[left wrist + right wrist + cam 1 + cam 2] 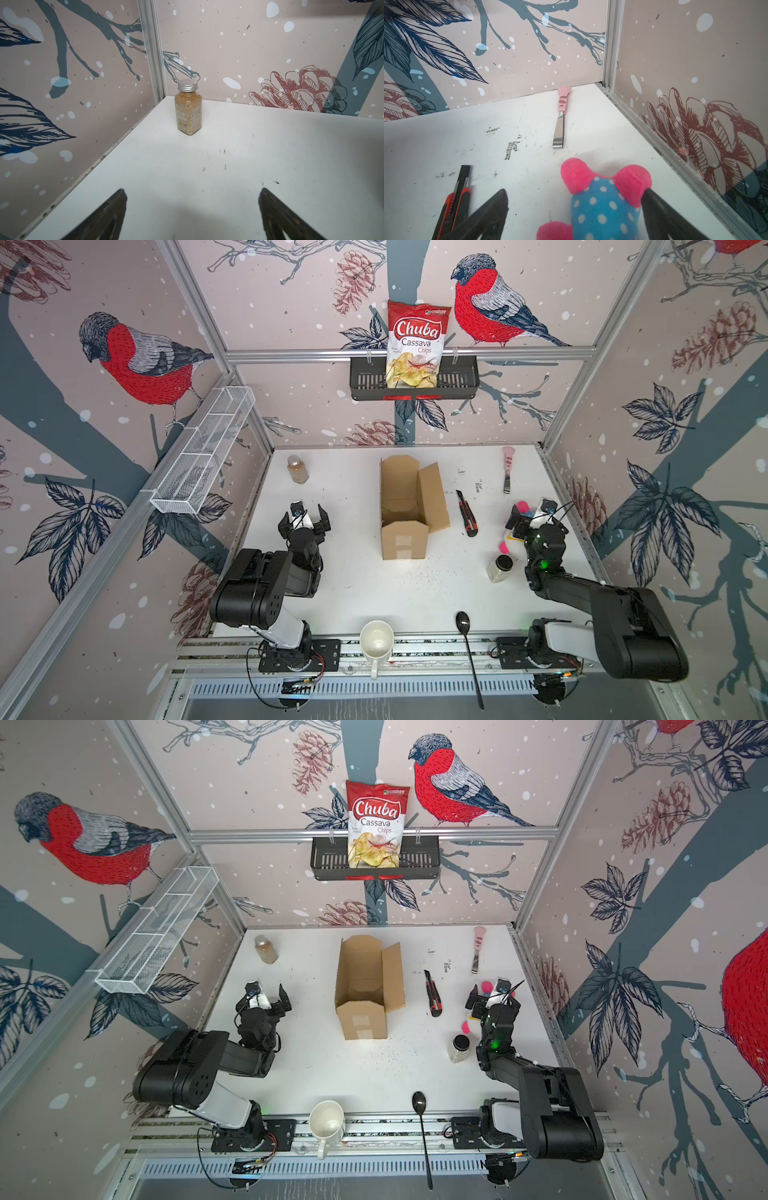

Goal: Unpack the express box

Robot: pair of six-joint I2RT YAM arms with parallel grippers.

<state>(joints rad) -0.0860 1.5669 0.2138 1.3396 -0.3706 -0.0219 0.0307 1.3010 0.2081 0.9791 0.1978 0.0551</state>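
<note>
The express box (405, 526) (365, 1006) stands in the middle of the white table, its top flaps folded open; the inside that shows looks empty. My left gripper (304, 515) (266, 997) (192, 190) hovers left of the box, open, with nothing between its fingers. My right gripper (534, 512) (492, 994) (574, 190) is right of the box, open, low over a blue polka-dot plush toy (600, 199) (524, 509) with pink ears. The toy lies on the table below the spread fingers, not between them.
A red-black utility knife (467, 514) (456, 199) lies between box and right gripper. Also here: a spice bottle (298, 469) (189, 108) back left, a pink-handled scraper (507, 468) (560, 124), a black-lidded jar (500, 568), a mug (376, 641), a spoon (467, 647), and a chips bag (417, 344) in the wall basket (457, 381).
</note>
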